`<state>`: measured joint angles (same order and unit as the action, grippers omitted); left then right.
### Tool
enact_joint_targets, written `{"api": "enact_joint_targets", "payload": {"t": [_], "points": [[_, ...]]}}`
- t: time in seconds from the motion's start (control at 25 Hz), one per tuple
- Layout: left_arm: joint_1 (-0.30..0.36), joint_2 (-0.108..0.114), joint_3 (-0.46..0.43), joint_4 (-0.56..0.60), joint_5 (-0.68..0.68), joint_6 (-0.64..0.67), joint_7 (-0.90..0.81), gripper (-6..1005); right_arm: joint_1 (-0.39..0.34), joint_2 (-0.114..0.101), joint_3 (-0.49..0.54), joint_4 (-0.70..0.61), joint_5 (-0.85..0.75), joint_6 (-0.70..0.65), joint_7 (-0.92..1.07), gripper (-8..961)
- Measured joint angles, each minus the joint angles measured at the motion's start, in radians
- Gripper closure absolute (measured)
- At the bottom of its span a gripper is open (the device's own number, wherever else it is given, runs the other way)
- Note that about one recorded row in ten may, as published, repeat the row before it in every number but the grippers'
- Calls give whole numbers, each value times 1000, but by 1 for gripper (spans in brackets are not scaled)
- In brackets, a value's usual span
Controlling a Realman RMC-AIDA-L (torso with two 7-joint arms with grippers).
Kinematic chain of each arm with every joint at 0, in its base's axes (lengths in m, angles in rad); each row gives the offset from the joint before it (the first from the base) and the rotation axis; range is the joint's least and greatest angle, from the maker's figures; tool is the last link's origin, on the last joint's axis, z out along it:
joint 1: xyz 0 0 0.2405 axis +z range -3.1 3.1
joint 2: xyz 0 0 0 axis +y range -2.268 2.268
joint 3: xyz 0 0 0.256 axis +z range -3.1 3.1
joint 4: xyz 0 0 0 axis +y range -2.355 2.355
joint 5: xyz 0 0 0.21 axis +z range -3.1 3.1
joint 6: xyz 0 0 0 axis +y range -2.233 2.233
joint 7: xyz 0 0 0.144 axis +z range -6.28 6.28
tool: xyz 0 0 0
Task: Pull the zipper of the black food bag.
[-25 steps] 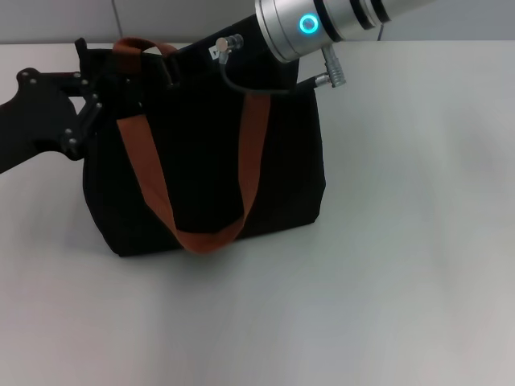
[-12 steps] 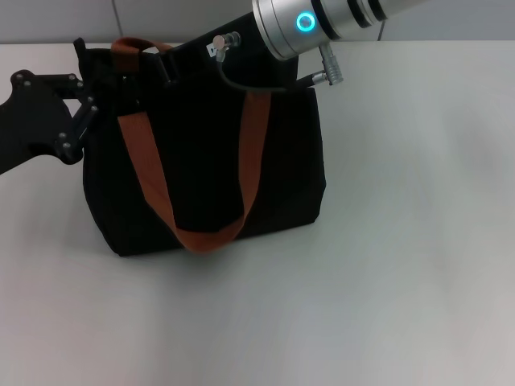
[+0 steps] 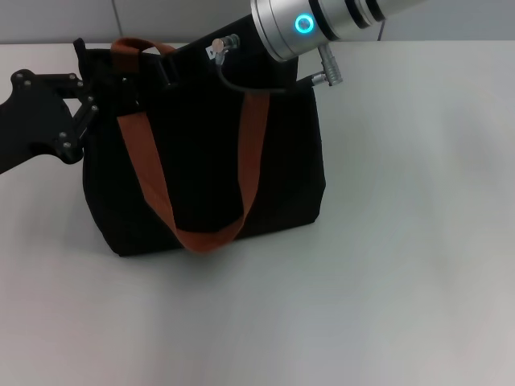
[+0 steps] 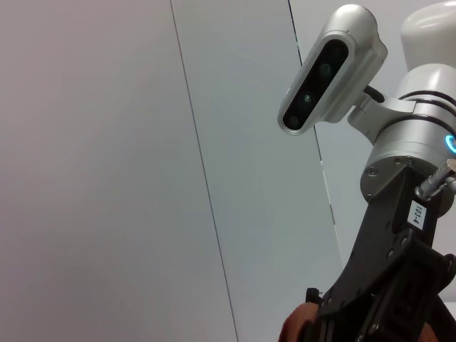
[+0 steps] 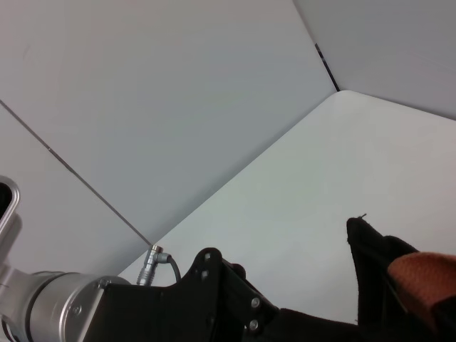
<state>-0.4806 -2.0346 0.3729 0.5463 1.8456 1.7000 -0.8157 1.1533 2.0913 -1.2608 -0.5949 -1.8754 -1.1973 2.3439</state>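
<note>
Work surface: plain white matte table (image 3: 402, 265), running to a pale grey panelled wall (image 3: 56, 20) at the far edge.
Open room: wide bare table on the robot's right of the bag and in front of it; a narrower strip on its left, partly taken by the left arm.
Task item: large soft black fabric food bag (image 3: 205, 161), standing upright on the left-centre of the table, near the far edge.
Bag form: boxy tote, sides slightly slack, base flat on the table, top edge toward the wall.
Bag long axis: runs left to right across the table; mouth faces up.
Handles: two rust-orange webbing handles (image 3: 253, 153); the near one hangs in a long loop down the front face, its lowest bend close to the base.
Bag corner: one black top corner and an orange strap end show in the right wrist view (image 5: 399, 278).
Right arm: silver cylindrical wrist with a lit cyan ring (image 3: 304, 24), reaching in from the far right over the bag's top.
Right gripper: black (image 3: 173, 68), at the bag's top edge by the handle root; cannot tell how its fingers are set or what they hold.
Left gripper: black, linked frame (image 3: 76, 112), against the bag's left upper side; finger spread not discernible.
Zipper: not distinguishable against the black fabric.
</note>
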Motion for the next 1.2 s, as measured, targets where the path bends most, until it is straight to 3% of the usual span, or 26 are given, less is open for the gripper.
{"api": "enact_joint_targets", "payload": {"t": [0.52,1.2], "points": [[-7,1,-1,8,-1,-2,-14,928,-37,-4,4,-48,5,-40,-12,693],[-9,1,0,9,-8,-2,-14,923,-33,-4,-1,-51,5,-36,-12,694]]}}
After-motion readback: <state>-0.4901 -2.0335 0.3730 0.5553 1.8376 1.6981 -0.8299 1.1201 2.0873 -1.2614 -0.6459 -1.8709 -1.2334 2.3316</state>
